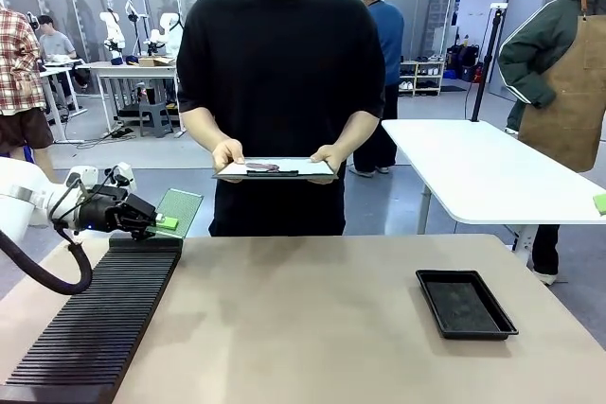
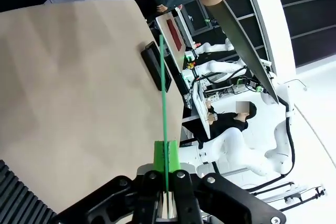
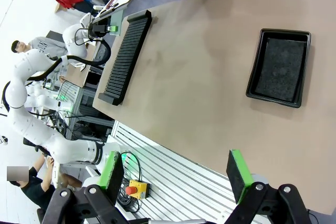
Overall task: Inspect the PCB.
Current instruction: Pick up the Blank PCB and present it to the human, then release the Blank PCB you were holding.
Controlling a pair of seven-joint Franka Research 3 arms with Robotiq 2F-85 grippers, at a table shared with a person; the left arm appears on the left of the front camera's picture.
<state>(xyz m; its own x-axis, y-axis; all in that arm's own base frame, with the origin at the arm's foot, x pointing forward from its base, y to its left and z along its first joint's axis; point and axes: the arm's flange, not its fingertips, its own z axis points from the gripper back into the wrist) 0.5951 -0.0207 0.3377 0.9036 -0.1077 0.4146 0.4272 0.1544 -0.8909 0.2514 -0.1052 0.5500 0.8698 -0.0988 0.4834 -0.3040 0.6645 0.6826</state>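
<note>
At the lower right of the front view we see a shallow black tray [image 1: 466, 303] lying on the tan table [image 1: 312, 328], well apart from the long black slotted rack [image 1: 95, 324] at the lower left. At the upper middle a person in a black top [image 1: 279, 54] holds a clipboard [image 1: 276, 168] with white paper, level. A white table [image 1: 483, 167] stands behind at the right. Low left in the right wrist view, we make out a red button [image 3: 133, 188] on a yellow box.
</note>
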